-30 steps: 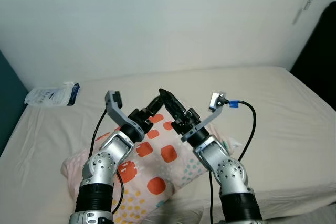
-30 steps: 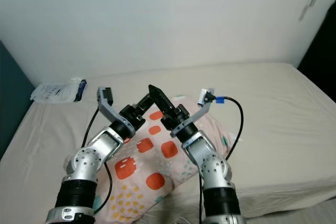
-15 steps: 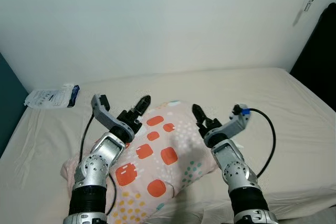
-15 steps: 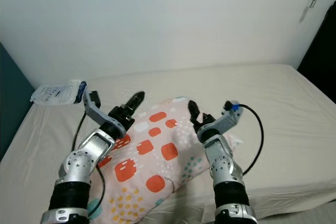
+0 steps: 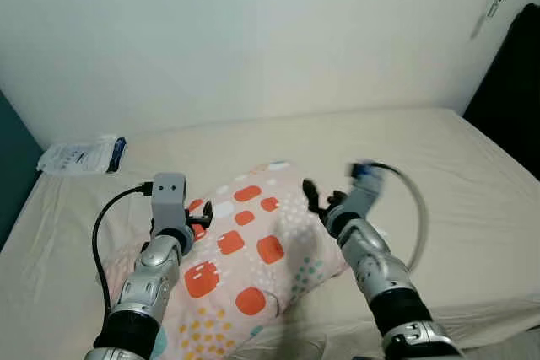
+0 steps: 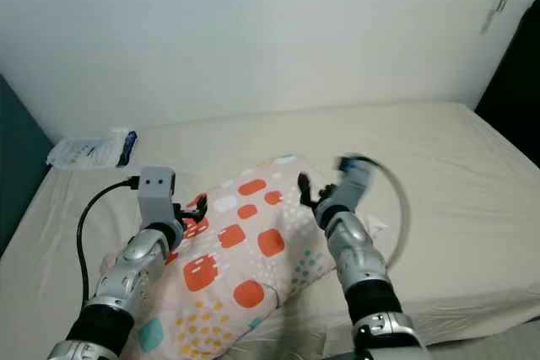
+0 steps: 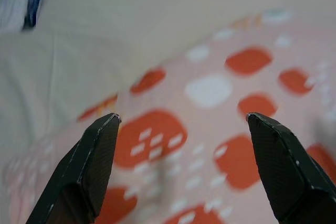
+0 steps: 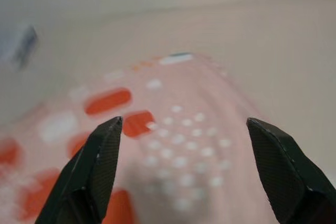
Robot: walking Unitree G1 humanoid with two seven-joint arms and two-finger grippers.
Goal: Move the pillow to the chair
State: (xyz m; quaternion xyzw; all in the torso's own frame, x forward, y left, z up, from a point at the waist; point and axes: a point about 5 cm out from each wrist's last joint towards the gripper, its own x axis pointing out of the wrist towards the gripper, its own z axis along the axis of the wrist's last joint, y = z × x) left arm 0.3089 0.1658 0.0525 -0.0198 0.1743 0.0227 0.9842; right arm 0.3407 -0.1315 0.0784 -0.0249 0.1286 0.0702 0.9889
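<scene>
A pink pillow (image 5: 253, 250) with orange patches and small dots lies on the near part of the bed, slightly towards its left side. My left gripper (image 5: 201, 217) is at the pillow's left edge, well above the fabric. In the left wrist view this gripper (image 7: 181, 116) is open, with the orange patches between its fingers (image 7: 89, 156). My right gripper (image 5: 312, 198) sits over the pillow's right upper part, and its arm is blurred. The right wrist view shows that gripper (image 8: 184, 121) open too, looking along the dotted pillow (image 8: 178, 129). Neither holds anything.
The bed (image 5: 447, 174) has a beige sheet and runs back to a white wall. A white packet with a blue end (image 5: 80, 156) lies at its far left corner. A dark teal wall (image 5: 10, 174) is on the left, and something black (image 5: 516, 82) stands at the right.
Both grippers were crossed together above the pillow, then swung apart and came down towards its two sides. The left wrist has turned inward. The pillow lies where it was.
</scene>
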